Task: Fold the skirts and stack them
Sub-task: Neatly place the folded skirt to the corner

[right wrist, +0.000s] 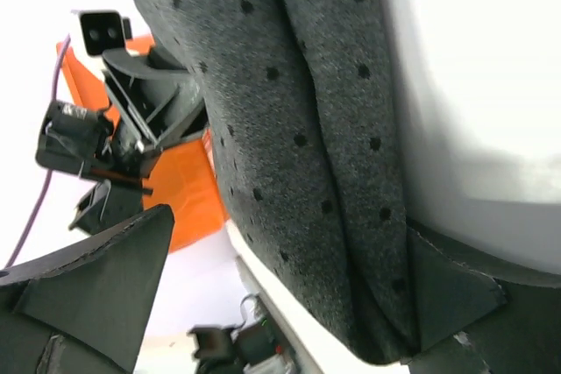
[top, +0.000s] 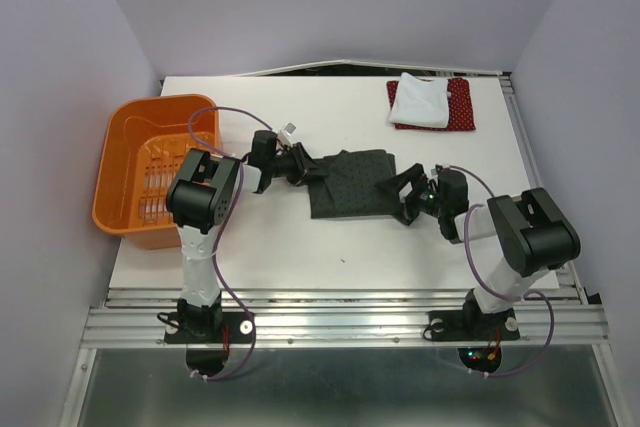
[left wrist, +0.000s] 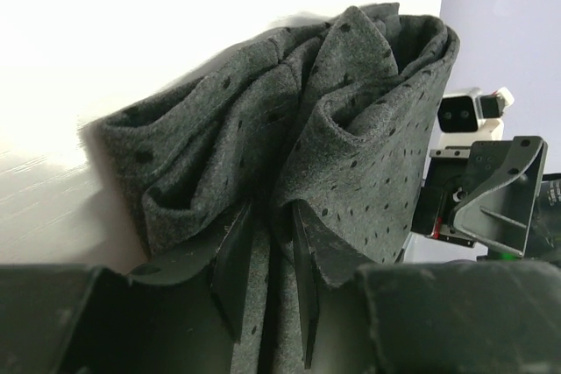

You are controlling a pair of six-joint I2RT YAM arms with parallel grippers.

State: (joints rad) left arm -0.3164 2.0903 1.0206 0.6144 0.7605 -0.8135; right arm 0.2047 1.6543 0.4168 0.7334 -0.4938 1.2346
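Both sets of jaws meet the dark grey skirt (top: 350,185). The left jaws are clenched on a bunched fold at its left edge, and the left wrist view shows cloth caught between the two fingers (left wrist: 235,260). The right jaws stand spread wide at the skirt's right edge; the folded hem lies between them against one finger (right wrist: 447,291), unclamped. This skirt lies folded mid-worktop (top: 300,247). At the far right corner the white skirt (top: 420,100) rests folded on the red skirt (top: 462,107). An orange basket (top: 135,167) sits at the worktop's left edge.
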